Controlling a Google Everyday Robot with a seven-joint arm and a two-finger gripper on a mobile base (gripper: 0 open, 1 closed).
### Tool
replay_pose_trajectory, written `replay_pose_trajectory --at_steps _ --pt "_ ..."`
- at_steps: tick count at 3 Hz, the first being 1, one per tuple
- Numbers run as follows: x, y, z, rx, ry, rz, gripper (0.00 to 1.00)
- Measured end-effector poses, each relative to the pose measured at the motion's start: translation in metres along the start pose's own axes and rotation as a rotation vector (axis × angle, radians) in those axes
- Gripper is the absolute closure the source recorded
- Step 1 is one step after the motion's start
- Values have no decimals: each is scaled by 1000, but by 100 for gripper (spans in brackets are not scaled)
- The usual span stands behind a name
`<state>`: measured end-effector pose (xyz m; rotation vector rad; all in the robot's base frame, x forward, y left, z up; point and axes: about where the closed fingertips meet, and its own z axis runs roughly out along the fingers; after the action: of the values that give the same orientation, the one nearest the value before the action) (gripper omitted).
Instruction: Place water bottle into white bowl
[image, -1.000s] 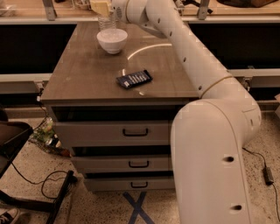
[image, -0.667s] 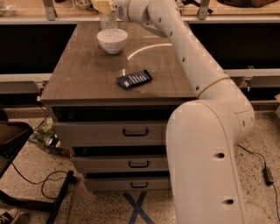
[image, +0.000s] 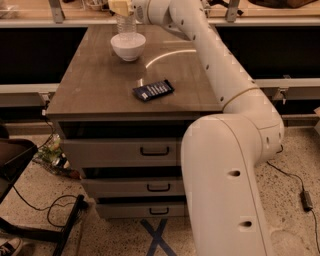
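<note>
The white bowl (image: 128, 46) stands on the far left part of the wooden cabinet top (image: 100, 90). The clear ribbed water bottle (image: 126, 24) is upright directly above the bowl, and its lower end meets the bowl's rim line from behind or inside; I cannot tell which. My gripper (image: 120, 6), with pale yellow fingers, is at the top edge of the view, shut on the upper part of the bottle. The bottle's cap is hidden by the gripper.
A dark phone-sized packet (image: 153, 90) lies flat in the middle of the cabinet top. My white arm (image: 220, 75) stretches over the right side of the top. Drawers (image: 150, 150) face the front. Cables and a black stand (image: 65, 225) lie on the floor at left.
The gripper with the bottle has shifted slightly right, so the bottle now hangs straight over the bowl. The bowl and packet have not moved.
</note>
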<state>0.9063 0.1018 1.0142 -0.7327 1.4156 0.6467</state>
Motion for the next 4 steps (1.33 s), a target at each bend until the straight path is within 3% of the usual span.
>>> replay_pose_trajectory --at_steps 2,3,4 --pt "24 -1 8 -11 56 71 100" --pt "37 1 15 -37 45 112 100" --pt "37 1 15 -37 45 112 100"
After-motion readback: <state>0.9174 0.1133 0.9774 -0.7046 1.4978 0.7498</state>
